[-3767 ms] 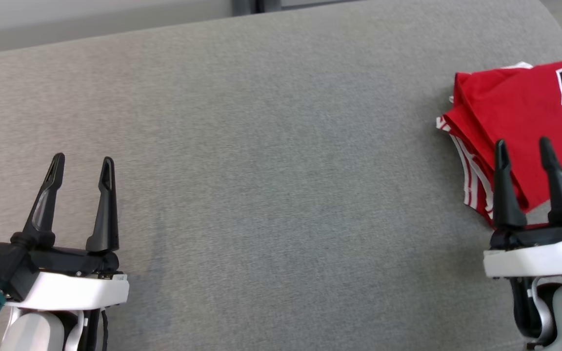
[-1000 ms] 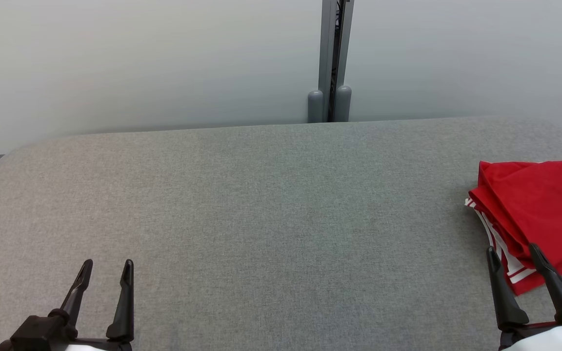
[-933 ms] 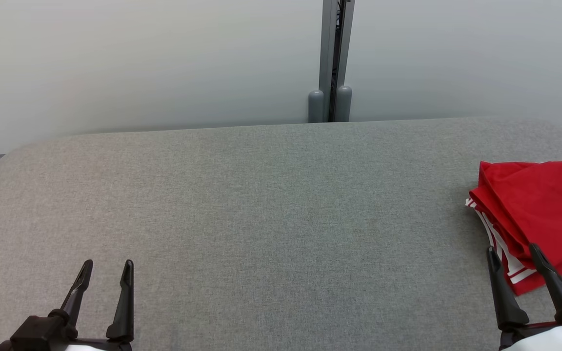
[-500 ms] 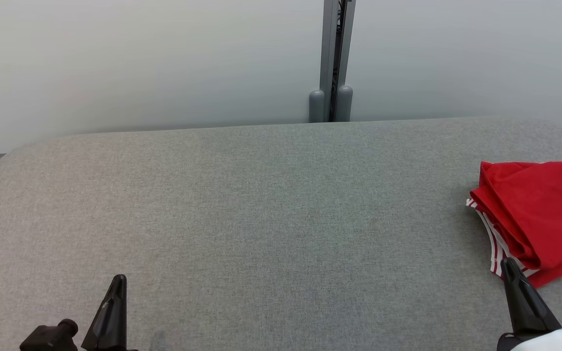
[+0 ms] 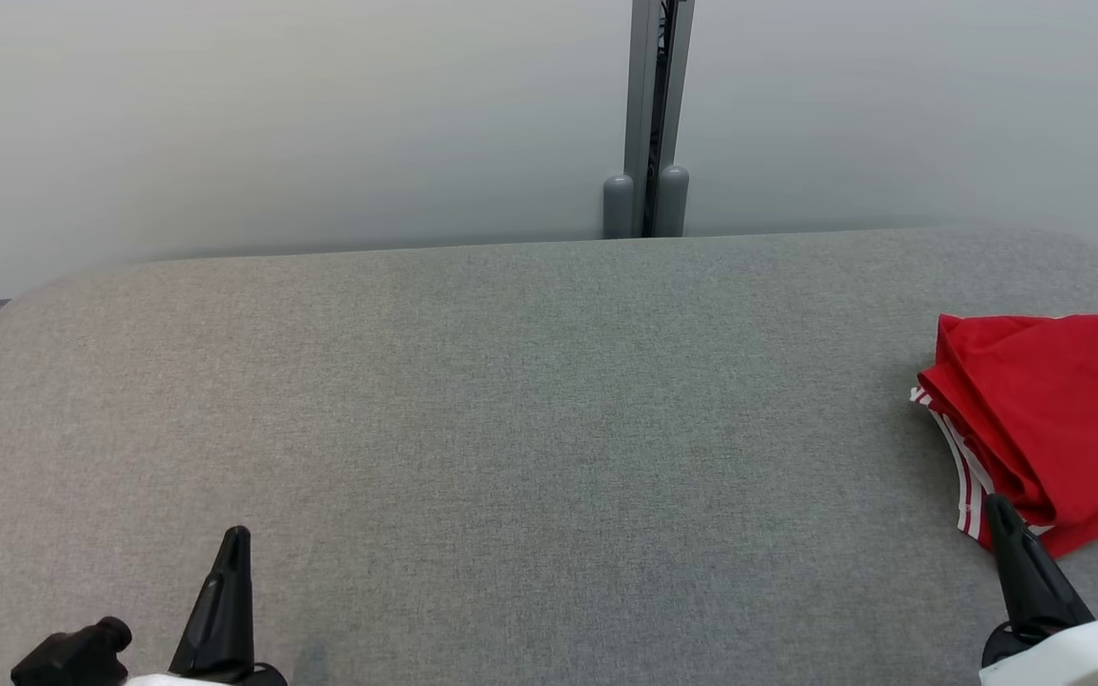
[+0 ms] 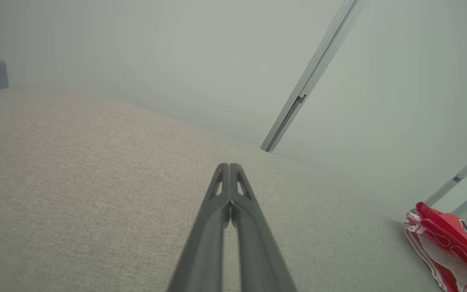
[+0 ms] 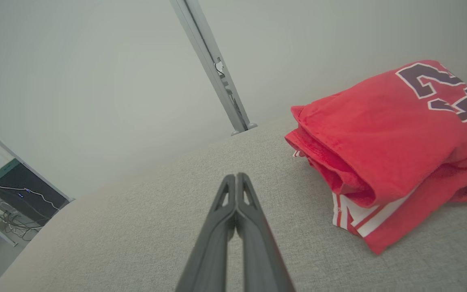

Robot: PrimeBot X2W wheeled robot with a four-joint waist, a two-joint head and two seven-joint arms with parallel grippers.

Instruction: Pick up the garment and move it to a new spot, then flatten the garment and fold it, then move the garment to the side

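A red garment (image 5: 1045, 419), folded into a thick bundle with white stripes at its edge and a dark number on top, lies at the far right side of a grey fabric-covered table (image 5: 511, 400). The right gripper (image 5: 1005, 519) sits just beside the bundle's near corner, its two dark fingers pressed together and holding nothing. The left gripper (image 5: 233, 557) is well apart from it at the table's near left, its fingers also pressed together. A pale wall with a grey post (image 5: 649, 114) stands behind.
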